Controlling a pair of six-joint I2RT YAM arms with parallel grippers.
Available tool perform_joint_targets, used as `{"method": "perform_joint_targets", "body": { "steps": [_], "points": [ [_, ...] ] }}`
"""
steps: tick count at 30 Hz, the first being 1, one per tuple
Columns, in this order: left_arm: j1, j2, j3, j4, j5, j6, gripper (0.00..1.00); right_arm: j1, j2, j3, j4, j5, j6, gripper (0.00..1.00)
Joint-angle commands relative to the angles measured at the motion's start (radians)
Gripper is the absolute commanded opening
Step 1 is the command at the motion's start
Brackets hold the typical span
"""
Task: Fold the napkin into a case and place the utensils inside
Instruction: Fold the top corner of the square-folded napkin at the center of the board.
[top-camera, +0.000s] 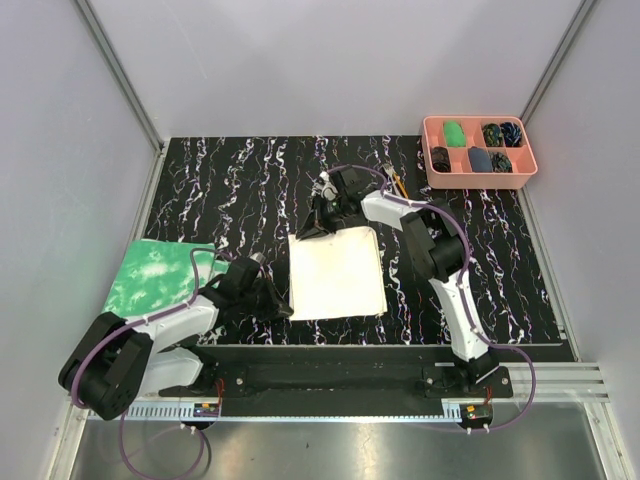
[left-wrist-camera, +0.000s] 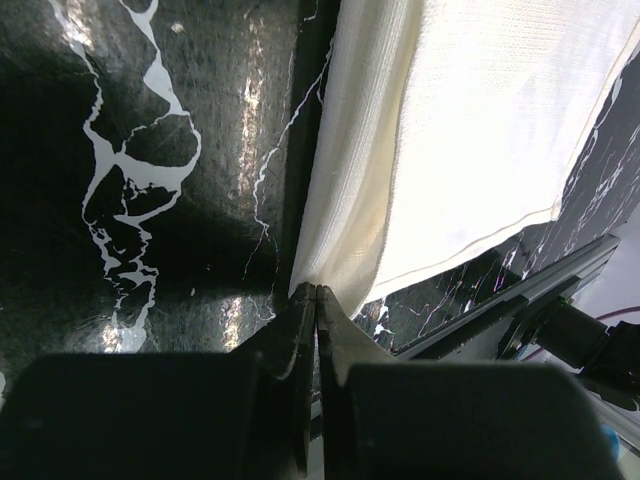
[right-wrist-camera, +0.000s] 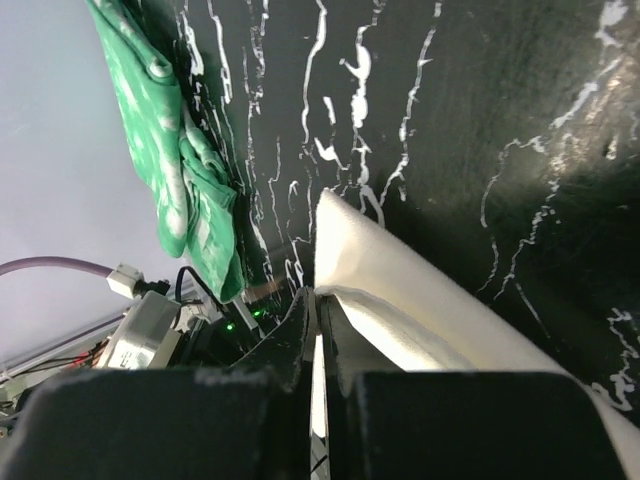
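Note:
The cream-white napkin (top-camera: 337, 275) lies flat on the black marbled table, still a square. My left gripper (top-camera: 285, 311) is shut on its near-left corner, and the left wrist view shows the jaws (left-wrist-camera: 315, 291) pinching the napkin (left-wrist-camera: 480, 130) where the cloth bunches into them. At the far-left corner my right gripper (top-camera: 306, 231) is shut on the napkin (right-wrist-camera: 420, 300), whose edge is lifted into a small ridge at the fingertips (right-wrist-camera: 318, 293). The utensils (top-camera: 395, 180) lie at the far side beside the right arm, small and partly hidden.
A pink compartment tray (top-camera: 478, 150) with dark and green items stands at the far right. A green-and-white mottled cloth (top-camera: 155, 278) lies at the left table edge, also seen in the right wrist view (right-wrist-camera: 190, 180). Grey walls enclose the table.

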Motion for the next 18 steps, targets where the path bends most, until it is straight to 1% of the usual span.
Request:
{"method": "perform_joint_targets", "body": {
  "steps": [1, 4, 5, 6, 7, 9, 10, 12, 13, 15, 16, 18],
  "points": [
    [-0.002, -0.015, -0.007, -0.004, -0.025, 0.011, 0.06, 0.012, 0.022, 0.053, 0.025, -0.034, 0.016, 0.04],
    [-0.002, -0.044, 0.009, -0.024, -0.036, 0.008, 0.09, 0.012, 0.031, 0.062, 0.025, -0.034, 0.017, 0.05],
    [-0.002, -0.051, 0.012, -0.038, -0.041, 0.009, 0.11, 0.014, 0.036, 0.065, 0.025, -0.034, 0.016, 0.07],
    [-0.004, -0.06, 0.018, -0.05, -0.051, 0.009, 0.12, 0.012, 0.036, 0.068, 0.025, -0.034, 0.017, 0.17],
    [-0.002, -0.077, 0.029, -0.064, -0.058, 0.011, 0.18, 0.012, 0.036, 0.074, 0.025, -0.034, 0.016, 0.22],
    [-0.001, -0.103, 0.033, -0.088, -0.073, 0.015, 0.2, 0.012, 0.036, 0.082, 0.025, -0.033, 0.016, 0.28],
    [-0.001, -0.138, 0.047, -0.111, -0.09, 0.017, 0.24, 0.012, 0.036, 0.087, 0.023, -0.034, 0.019, 0.3],
    [0.004, -0.178, 0.064, -0.174, -0.136, 0.025, 0.26, 0.012, 0.023, 0.097, 0.012, -0.033, 0.016, 0.33],
    [0.005, -0.224, 0.091, -0.206, -0.156, 0.026, 0.27, 0.011, 0.013, 0.097, 0.005, -0.028, 0.011, 0.39],
    [0.008, -0.268, 0.122, -0.277, -0.208, 0.038, 0.3, 0.009, -0.027, 0.107, -0.027, -0.019, 0.001, 0.44],
    [0.011, -0.299, 0.153, -0.292, -0.219, 0.041, 0.32, 0.009, -0.044, 0.105, -0.046, -0.014, -0.025, 0.49],
    [0.019, -0.307, 0.187, -0.3, -0.208, 0.051, 0.33, 0.003, -0.113, 0.081, -0.113, 0.033, -0.058, 0.54]
  ]
}}
